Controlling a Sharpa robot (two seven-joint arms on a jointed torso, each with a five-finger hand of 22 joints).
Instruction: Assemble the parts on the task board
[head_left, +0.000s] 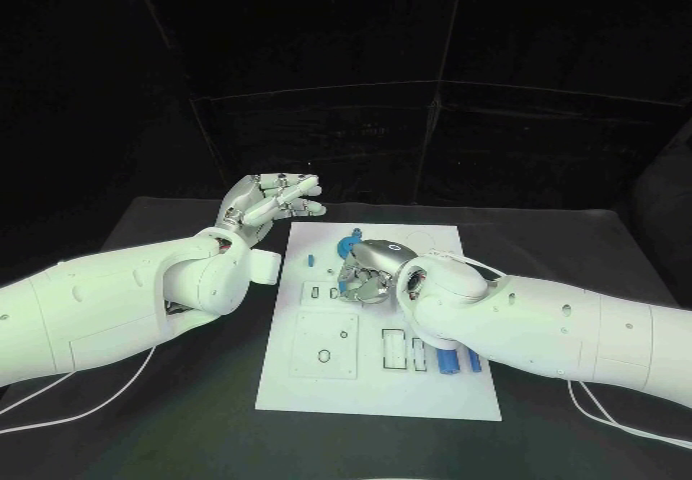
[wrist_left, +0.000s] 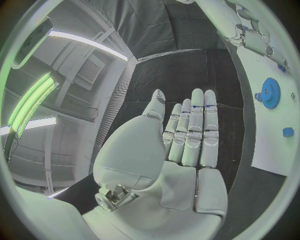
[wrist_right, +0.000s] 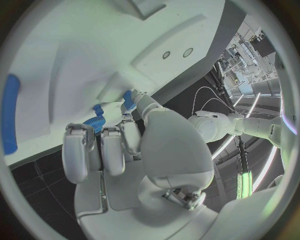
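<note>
The white task board (head_left: 378, 385) lies in the middle of the black table. My right hand (head_left: 372, 272) is low over its middle with the fingers curled down. In the right wrist view the right hand (wrist_right: 119, 145) pinches a small blue ribbed part (wrist_right: 95, 123) between thumb and fingers, close against the board (wrist_right: 75, 55). My left hand (head_left: 271, 205) is raised off the board's far left corner, fingers straight and close together, holding nothing. The left wrist view shows this flat left hand (wrist_left: 187, 135) beside the board (wrist_left: 275, 150). A blue gear (head_left: 346, 245) sits near the board's far edge.
Several long blue parts (head_left: 459, 362) lie at the board's near right, by white slots (head_left: 397, 348). A small blue piece (wrist_left: 287, 132) lies near the gear (wrist_left: 270, 92). Another long blue part (wrist_right: 9, 115) shows in the right wrist view. Cables trail at both table sides.
</note>
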